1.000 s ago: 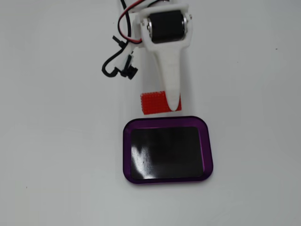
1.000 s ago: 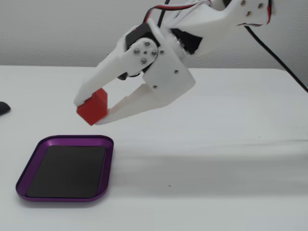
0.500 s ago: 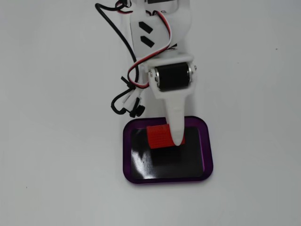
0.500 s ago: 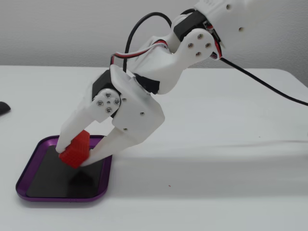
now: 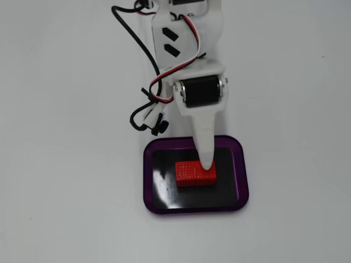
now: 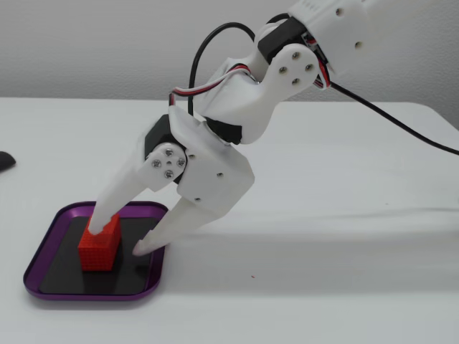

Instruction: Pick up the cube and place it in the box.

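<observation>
**Red block down in purple tray, gripper spread around it**

Nearest the lens in the side fixed view: shallow purple-rimmed rectangular tray with glossy black floor point(image 6: 43, 252), sitting on plain white worktop point(image 6: 344, 287). Inside, near the tray's middle in that view, small bright red textured rectangular block point(image 6: 99, 247), resting on the black floor. Seen from above, block point(image 5: 195, 174) near the tray's point(image 5: 243, 181) middle, long axis running left to right.

White two-finger gripper point(image 6: 115, 235) open, fingers apart: one tip on the block's top edge, apparently touching; the other tip off to the right, clear of the block, close above the floor. Block thus between the tips, hard against the left one. From above point(image 5: 207, 162), only one tapered finger visible, tip at the block's upper right corner.

Judged placed; next, probably lifting straight up without nudging the block.
</observation>
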